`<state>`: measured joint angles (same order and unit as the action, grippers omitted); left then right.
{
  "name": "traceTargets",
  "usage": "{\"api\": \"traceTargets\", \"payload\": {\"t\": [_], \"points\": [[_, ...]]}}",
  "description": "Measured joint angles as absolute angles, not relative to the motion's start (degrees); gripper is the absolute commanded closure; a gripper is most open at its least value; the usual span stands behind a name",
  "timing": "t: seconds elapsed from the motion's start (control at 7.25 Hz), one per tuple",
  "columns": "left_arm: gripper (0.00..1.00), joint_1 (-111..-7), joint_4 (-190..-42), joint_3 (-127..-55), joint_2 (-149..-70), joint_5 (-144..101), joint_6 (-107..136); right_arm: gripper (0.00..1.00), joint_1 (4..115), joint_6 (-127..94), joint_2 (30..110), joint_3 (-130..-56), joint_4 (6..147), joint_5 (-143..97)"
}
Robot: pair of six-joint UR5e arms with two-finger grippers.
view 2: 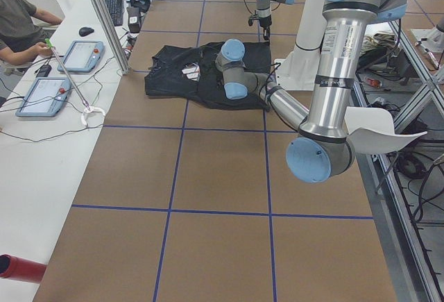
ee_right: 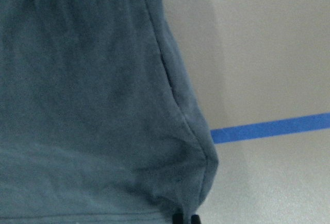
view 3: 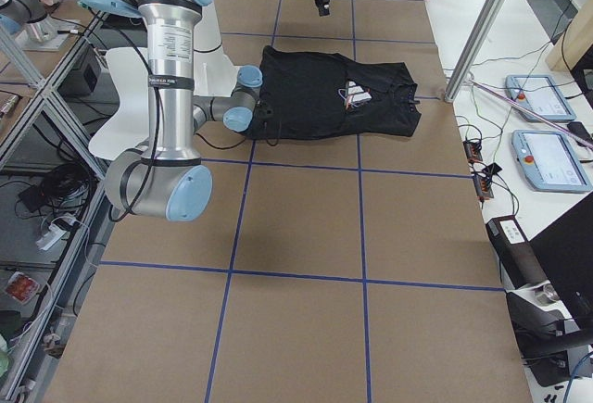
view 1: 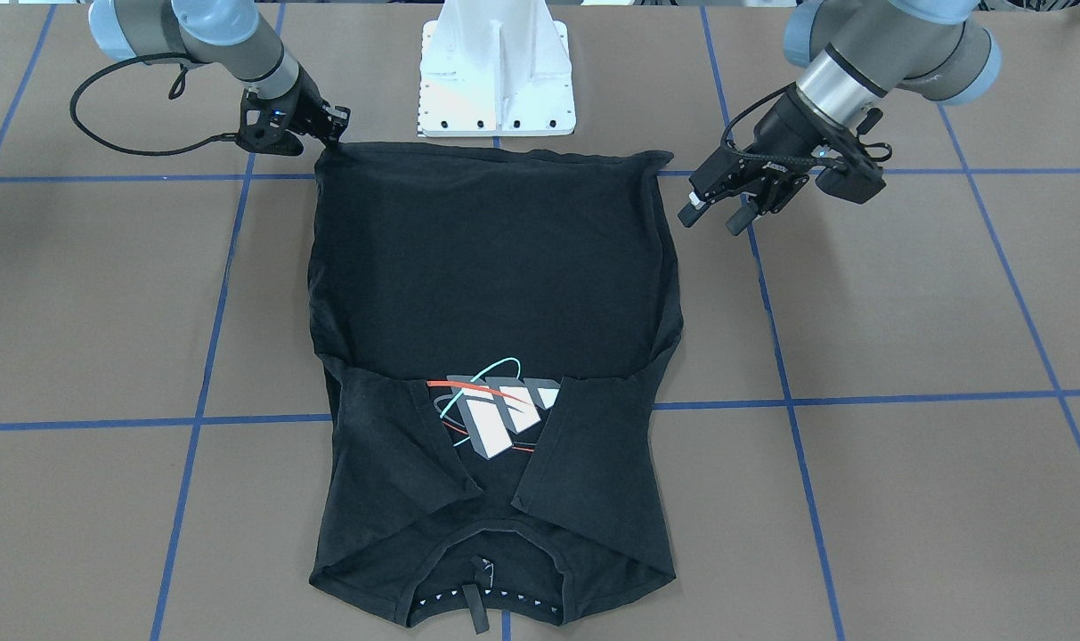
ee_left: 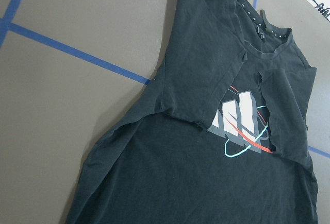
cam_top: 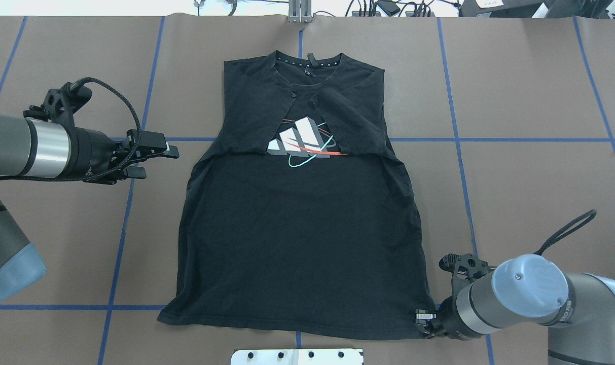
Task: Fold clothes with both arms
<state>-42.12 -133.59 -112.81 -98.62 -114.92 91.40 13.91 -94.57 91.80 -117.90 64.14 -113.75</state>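
1. Nearest the R wrist cam: the hem corner of the black T-shirt (ee_right: 103,105), right at the right gripper (cam_top: 423,322). Its tips looked closed down on that corner, so prob. pinching it; the contact itself is mostly out of shot.
2. From that gripper the shirt ran flat, away across the table, with the collar (cam_top: 307,61) at the far end.
3. The left gripper (cam_top: 160,163) hung with jaws parted and nothing in them, beside the shirt's armhole edge and clear of the cloth. The print (cam_top: 302,142) lay ahead of its tips, half covered.
4. Progress (my read): both sleeves were already turned in over the chest, meeting near the print. The body fold was not yet made. The hem corner on the left gripper's side lay unheld, so approx. a third done. Left to do: grab that corner, then carry the hem up to the collar.
5. Surface: brown table (cam_top: 515,177) w/ a blue tape grid. The white pedestal (view 1: 497,80) stood just inboard of the right gripper.
6. Room: side bench w/ tablets (view 2: 82,55) and a seated person (view 2: 17,21), well beyond the left gripper.
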Motion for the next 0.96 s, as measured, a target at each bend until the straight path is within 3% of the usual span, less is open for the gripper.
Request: {"api": "traceTargets", "payload": {"t": [0.96], "points": [[0.01,-24.9,-133.28,-113.39,-91.19,-106.8,91.99,1.0,19.07,-94.65,88.62,-122.58,63.53,-120.18]]}}
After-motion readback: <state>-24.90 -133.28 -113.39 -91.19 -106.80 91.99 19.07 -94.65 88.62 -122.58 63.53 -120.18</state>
